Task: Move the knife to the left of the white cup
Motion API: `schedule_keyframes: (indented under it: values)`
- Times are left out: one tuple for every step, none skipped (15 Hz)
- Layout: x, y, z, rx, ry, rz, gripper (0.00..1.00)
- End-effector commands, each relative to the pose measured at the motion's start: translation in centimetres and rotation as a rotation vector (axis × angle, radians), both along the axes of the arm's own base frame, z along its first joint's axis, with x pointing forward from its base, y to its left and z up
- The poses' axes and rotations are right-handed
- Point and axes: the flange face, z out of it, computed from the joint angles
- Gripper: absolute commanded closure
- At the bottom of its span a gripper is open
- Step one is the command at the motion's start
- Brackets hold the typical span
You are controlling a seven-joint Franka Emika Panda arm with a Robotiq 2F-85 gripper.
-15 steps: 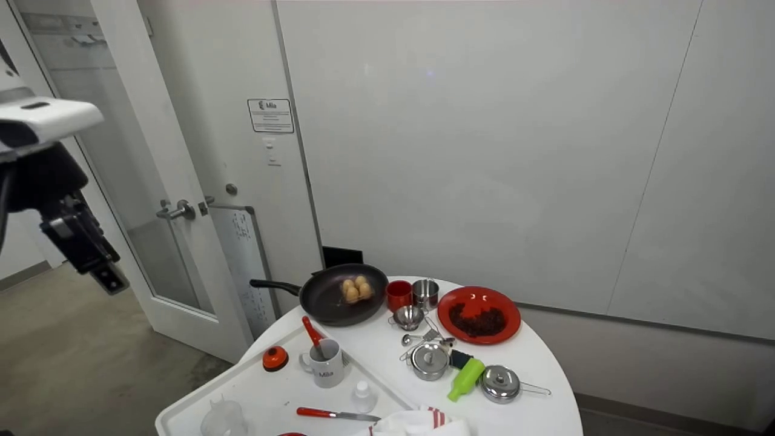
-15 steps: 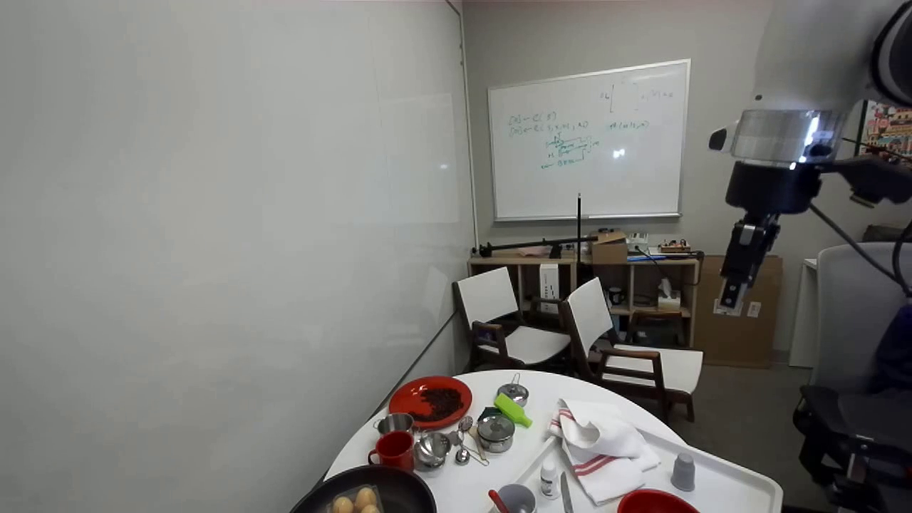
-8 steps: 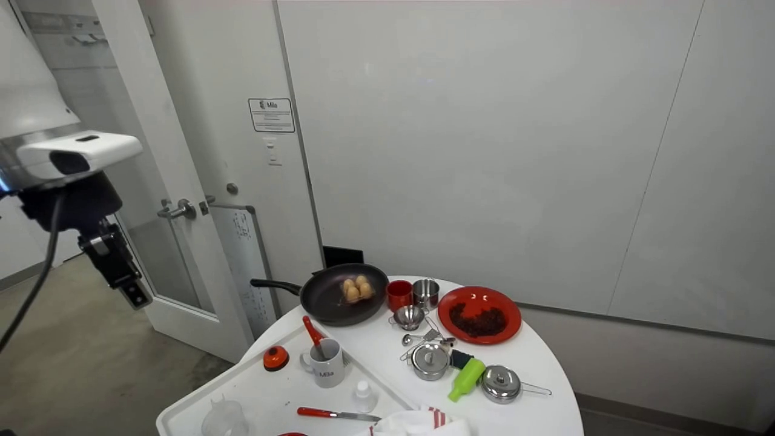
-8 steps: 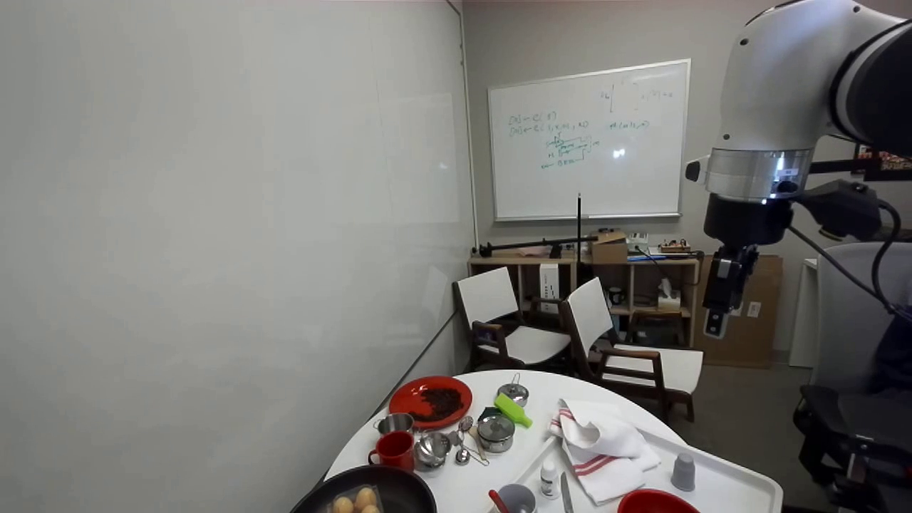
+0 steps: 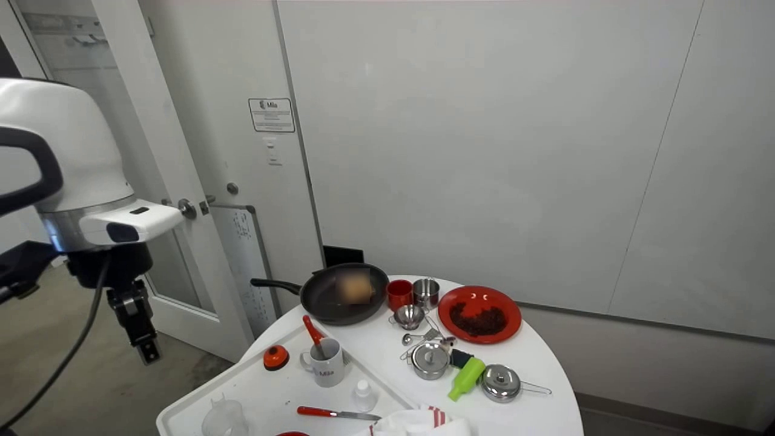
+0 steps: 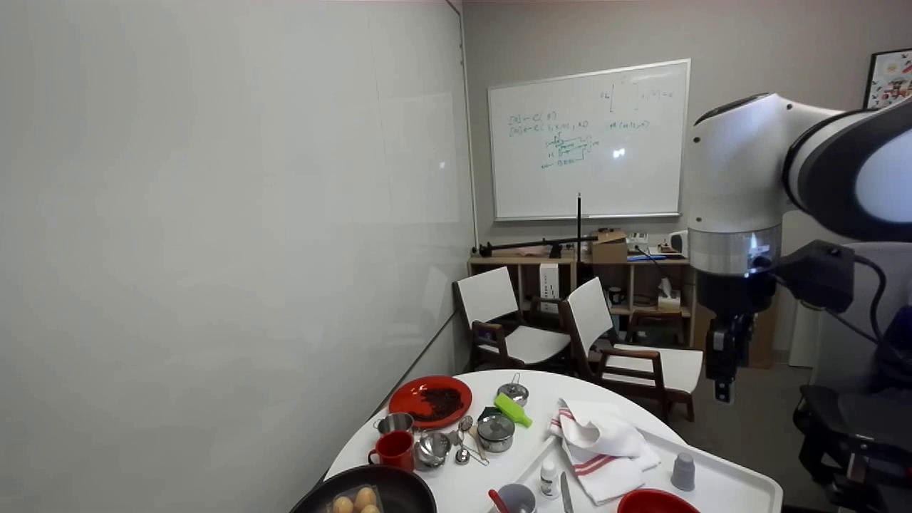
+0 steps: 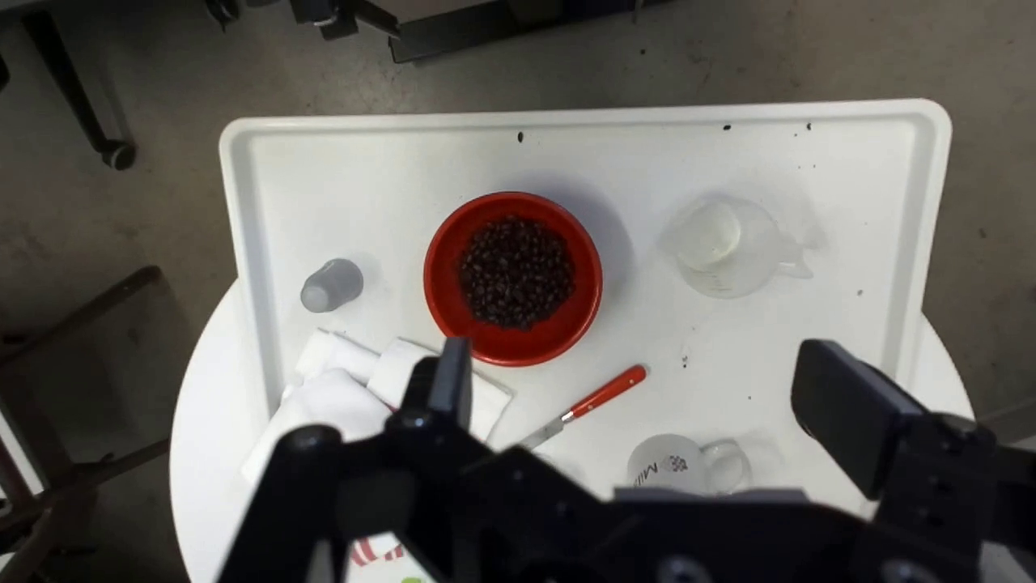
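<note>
Reaching for the red-handled knife (image 7: 591, 401) seems the step in hand: it lies on a white tray (image 7: 583, 121), below centre in the wrist view, the white cup (image 7: 657, 455) to its lower right. The end effector (image 7: 633, 382) is spread wide, gripping nothing; next it likely must descend and align across the knife. In an exterior view, a table (image 5: 521, 421) fills bottom centre, a door (image 5: 165, 139) left.

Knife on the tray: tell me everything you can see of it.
The knife is slim, with a red handle and a thin silver blade, apparently metal. It lies flat on the white tray, ungripped, between the red bowl and the printed mug in the wrist view. In an exterior view its blade points toward the striped towel; whether the tip touches is unclear.
</note>
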Motion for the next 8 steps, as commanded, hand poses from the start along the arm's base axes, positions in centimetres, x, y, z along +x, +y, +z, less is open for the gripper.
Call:
schedule_keyframes:
  values:
    - [4.1, 0.2, -5.0, -0.021, 0.06, -0.011, 0.0]
    - [5.1, 0.3, -6.3, -0.06, 0.047, -0.04, 0.0]
    - [6.3, 0.3, -7.4, -0.09, 0.036, -0.057, 0.0]
    - [7.6, -0.7, -8.2, -0.133, 0.006, -0.077, 0.0]
    - [8.9, -0.8, -9.1, -0.171, -0.005, -0.093, 0.0]
    - [10.3, -1.5, -9.6, -0.228, -0.034, -0.112, 0.0]
    - [11.6, -1.5, -10.7, -0.28, -0.049, -0.122, 0.0]
    - [12.6, -1.2, -12.4, -0.325, -0.057, -0.14, 0.0]
